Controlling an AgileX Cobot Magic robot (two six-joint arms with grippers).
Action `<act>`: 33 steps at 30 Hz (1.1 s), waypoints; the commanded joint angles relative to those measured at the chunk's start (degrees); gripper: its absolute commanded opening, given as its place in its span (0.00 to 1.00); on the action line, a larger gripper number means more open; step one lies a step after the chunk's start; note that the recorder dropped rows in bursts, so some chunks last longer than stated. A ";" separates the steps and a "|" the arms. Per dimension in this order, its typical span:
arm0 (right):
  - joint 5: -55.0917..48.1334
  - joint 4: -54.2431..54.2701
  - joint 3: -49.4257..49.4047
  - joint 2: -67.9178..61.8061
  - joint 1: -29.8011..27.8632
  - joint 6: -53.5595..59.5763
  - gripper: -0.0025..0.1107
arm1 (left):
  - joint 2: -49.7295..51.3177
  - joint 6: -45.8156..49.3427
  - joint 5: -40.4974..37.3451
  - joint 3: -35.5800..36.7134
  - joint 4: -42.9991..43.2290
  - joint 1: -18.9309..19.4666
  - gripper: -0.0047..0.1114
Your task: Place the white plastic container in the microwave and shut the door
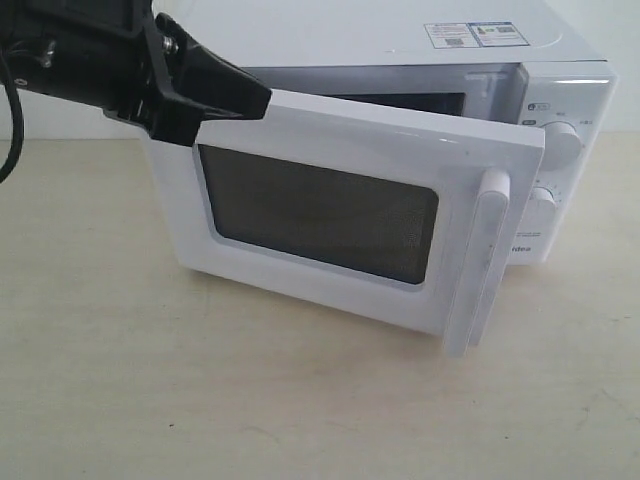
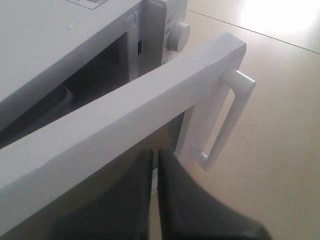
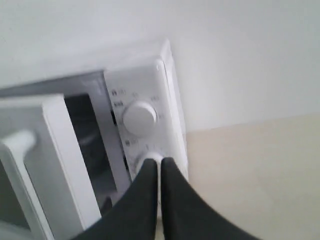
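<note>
The white plastic container [image 2: 52,102] is hard to make out. In my left wrist view a pale rounded edge lies low inside the dark cavity of the microwave [image 1: 400,40], and I take that for its lid, though I cannot be sure. The rest of it is hidden behind the door [image 1: 330,130].

The door stands partly open, hinged on the left and swung out toward the exterior camera. Its dark window [image 1: 320,215] and vertical white bar handle [image 1: 485,260] face outward. A gap shows between the handle side of the door and the control panel.

My left hand [image 2: 155,155] is clenched on nothing, its two black fingers pressed together. It hovers in front of the outer face of the door, at about the height of the top edge and toward the hinge end.

My right hand [image 3: 159,162] is also clenched and empty. Its fingertips only line up with the lower knob [image 3: 150,157] in my right wrist view, below the upper knob [image 3: 140,118]. They do not touch it. The exterior view does not show this hand.

Two stickers [image 1: 475,34] lie on the microwave's top near the right front. The microwave stands on a pale tabletop [image 1: 250,400].
</note>
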State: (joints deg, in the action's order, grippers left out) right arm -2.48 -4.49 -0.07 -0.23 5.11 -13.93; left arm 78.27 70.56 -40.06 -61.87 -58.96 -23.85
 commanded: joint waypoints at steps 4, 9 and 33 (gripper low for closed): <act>18.83 0.59 0.07 0.23 0.10 -2.14 0.02 | -0.39 -0.73 -2.51 -0.46 -0.82 -0.22 0.08; 29.64 2.97 0.09 0.23 0.10 -13.36 0.02 | -0.62 -0.73 -3.30 -0.46 -0.82 -0.22 0.08; 50.58 -68.14 22.36 -36.26 0.10 -80.52 0.02 | -5.93 -2.80 -9.13 -0.46 -0.37 -0.22 0.08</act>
State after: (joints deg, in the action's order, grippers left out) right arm 50.00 -74.21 21.94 -34.63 5.11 -95.20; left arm 72.73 68.76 -47.80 -61.87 -58.96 -23.85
